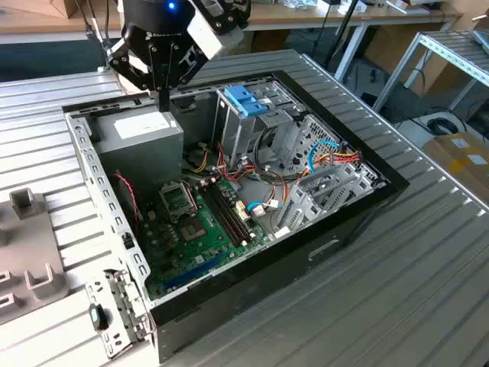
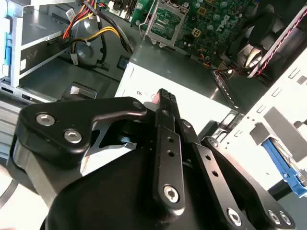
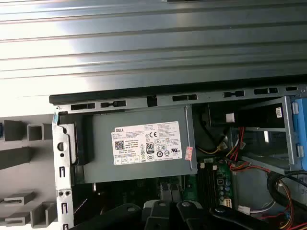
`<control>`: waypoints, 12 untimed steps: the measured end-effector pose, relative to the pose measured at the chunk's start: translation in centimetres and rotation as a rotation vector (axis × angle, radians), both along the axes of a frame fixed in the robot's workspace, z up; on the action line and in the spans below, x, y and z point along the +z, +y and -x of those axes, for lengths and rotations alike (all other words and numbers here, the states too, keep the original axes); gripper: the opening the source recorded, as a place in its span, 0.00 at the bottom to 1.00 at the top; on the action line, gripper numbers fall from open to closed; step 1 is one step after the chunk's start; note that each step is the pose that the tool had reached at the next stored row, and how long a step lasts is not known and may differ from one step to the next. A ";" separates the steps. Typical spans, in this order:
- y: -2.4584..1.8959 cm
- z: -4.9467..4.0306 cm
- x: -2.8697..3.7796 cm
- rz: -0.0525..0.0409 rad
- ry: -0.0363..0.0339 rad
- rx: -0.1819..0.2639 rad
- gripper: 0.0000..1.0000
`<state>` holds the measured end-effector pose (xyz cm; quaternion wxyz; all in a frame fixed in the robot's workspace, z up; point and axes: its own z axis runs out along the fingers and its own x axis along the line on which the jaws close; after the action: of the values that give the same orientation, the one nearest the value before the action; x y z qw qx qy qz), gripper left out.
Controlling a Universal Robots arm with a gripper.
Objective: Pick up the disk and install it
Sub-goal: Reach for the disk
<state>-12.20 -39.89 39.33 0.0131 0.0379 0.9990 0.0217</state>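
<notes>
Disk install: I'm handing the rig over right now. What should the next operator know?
Gripper: jaws shut, empty, tip over the grey box with the white sticker inside the open case.
Disk: probably the blue-edged piece beyond the case wall in the second wrist view; not gripped.
Drive cage with blue latch: to the exterior view's right of the box.
Done: nothing that shows. Left: pick-up and install.

- gripper (image 2: 164,96) is all matte black, chunky linkage bars (image 2: 108,112) with silver screws (image 2: 73,136)
- blue light (image 1: 171,6) glowing at its 12 o'clock, white block (image 1: 205,32) around 2
</notes>
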 end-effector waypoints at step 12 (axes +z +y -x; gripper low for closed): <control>0.00 0.62 0.00 0.0001 0.0000 0.000 0.10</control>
<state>-12.81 -39.89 39.33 0.0131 0.0379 0.9990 0.0217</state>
